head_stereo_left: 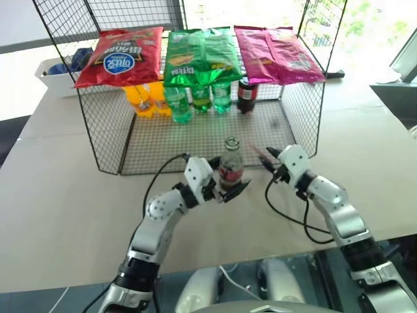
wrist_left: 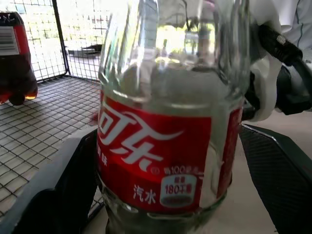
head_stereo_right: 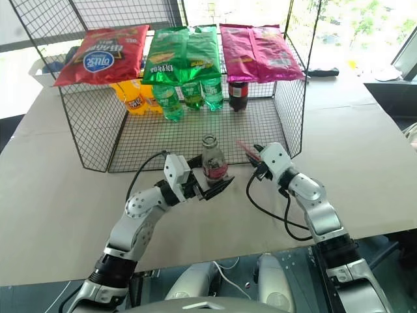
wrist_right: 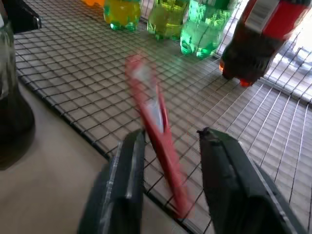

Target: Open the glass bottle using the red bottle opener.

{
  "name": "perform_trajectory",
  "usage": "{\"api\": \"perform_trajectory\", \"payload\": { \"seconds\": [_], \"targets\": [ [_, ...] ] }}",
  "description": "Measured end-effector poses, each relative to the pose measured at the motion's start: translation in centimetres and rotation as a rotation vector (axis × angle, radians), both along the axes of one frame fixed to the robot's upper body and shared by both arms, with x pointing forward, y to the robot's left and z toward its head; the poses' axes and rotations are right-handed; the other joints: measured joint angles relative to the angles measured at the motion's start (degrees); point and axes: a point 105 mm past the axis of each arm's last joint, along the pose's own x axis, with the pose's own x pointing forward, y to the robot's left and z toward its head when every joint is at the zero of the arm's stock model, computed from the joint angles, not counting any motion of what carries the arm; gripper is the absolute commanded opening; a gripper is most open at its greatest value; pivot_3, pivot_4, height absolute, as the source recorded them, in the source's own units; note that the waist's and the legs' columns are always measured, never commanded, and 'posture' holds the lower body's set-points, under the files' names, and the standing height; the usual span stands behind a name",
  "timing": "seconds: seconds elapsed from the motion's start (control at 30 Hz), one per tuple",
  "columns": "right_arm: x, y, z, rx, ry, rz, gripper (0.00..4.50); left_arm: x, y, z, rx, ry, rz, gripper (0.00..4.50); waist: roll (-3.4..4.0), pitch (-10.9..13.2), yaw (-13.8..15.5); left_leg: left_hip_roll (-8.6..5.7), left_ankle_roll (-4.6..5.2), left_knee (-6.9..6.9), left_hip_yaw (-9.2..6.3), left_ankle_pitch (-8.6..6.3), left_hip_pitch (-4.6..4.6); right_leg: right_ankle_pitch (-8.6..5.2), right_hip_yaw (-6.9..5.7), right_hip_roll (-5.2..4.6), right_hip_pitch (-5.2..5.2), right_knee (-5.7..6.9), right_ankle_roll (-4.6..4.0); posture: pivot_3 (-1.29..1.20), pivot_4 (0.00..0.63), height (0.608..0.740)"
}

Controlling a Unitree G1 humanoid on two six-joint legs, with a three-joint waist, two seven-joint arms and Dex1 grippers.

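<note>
The glass bottle [head_stereo_left: 230, 168] stands upright on the table at the front edge of the wire floor, red label round its middle. My left gripper [head_stereo_left: 229, 178] is open, one black finger [wrist_left: 58, 195] on each side of the bottle's lower part, with a gap showing on one side. My right gripper [wrist_right: 171, 132] is to the bottle's right, also open. The red bottle opener [wrist_right: 155, 141] lies slanted and blurred between its fingers, with a gap on one side, over the wire floor [wrist_right: 73, 63].
A wire cage [head_stereo_left: 195, 134] stands behind the bottle. It holds orange bottles [head_stereo_left: 140, 99], green bottles [head_stereo_left: 195, 98] and a dark cola bottle [head_stereo_left: 247, 94]. Snack bags [head_stereo_left: 202, 55] lie on top. A white bin [head_stereo_left: 55, 78] sits at the back left. Black cables trail from both wrists.
</note>
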Motion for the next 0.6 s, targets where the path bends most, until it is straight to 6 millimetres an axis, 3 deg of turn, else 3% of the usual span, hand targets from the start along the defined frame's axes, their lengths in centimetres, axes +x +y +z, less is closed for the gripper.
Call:
{"api": "perform_trajectory", "payload": {
  "seconds": [0.1,0.3,0.6],
  "targets": [
    [0.1,-0.4,0.4,0.043,0.040,-0.048,4.45,-0.3,0.5,-0.8,0.021,0.020,0.011,4.44,0.00,-0.01,0.18,-0.02,-0.01,0.01,-0.01,0.00,-0.01,0.00,-0.05,0.01,0.01,0.01,0.00,0.00,0.150,0.734],
    [0.2,-2.7,0.0,0.075,0.092,-0.153,4.48,-1.1,1.9,-1.8,0.064,0.040,0.046,4.44,0.01,-0.01,0.28,-0.05,0.00,0.01,-0.01,0.00,-0.04,0.00,-0.06,0.11,-0.01,-0.02,0.01,0.00,0.150,0.734],
    [-2.6,-5.4,-2.1,0.067,0.169,-0.152,4.48,-4.1,5.8,-3.7,0.134,0.107,0.155,4.44,0.03,-0.02,0.28,-0.03,0.00,-0.01,0.02,-0.01,0.00,0.00,-0.05,-0.04,0.03,-0.02,0.01,0.00,0.150,0.734]
  ]
}}
